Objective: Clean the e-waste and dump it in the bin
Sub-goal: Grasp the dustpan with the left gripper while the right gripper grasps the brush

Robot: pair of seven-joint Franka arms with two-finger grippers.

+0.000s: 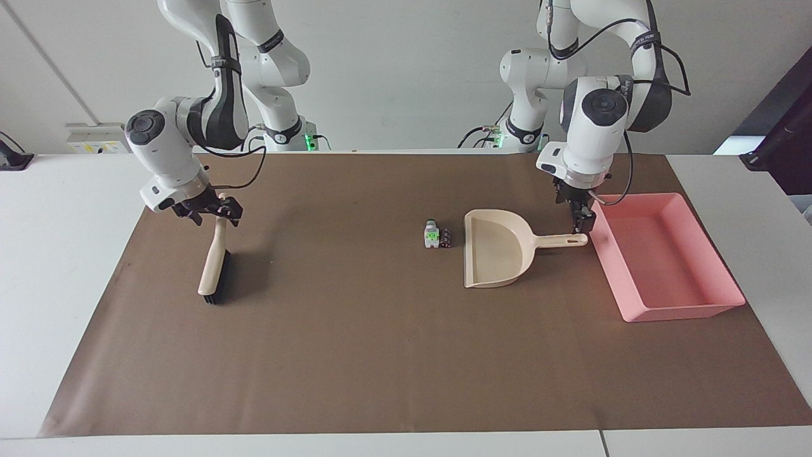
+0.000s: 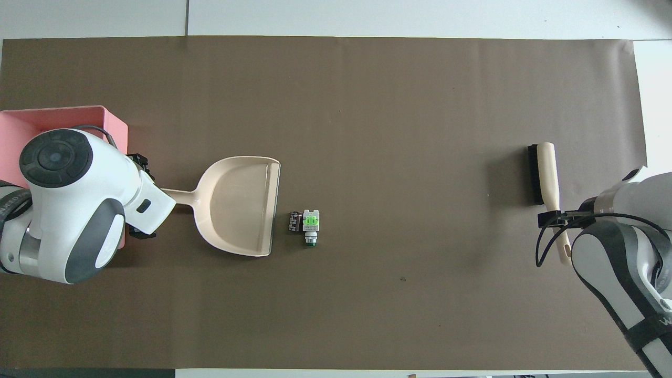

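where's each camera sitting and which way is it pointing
Facing view: high across the table, looking at the robots; both arms are cut off at the top, the right gripper at the brush handle, the left gripper over the dustpan handle's end.
Overhead view: above the robots' end, looking steeply down and forward; the arms enter from the sides.
Shared: brush, dustpan, the e-waste beside the dustpan's open edge, the bin, the brown mat, turned half a turn between views.

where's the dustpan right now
The dustpan lies flat on the brown mat between the e-waste and the bin, its handle pointing at the bin, under the left gripper.
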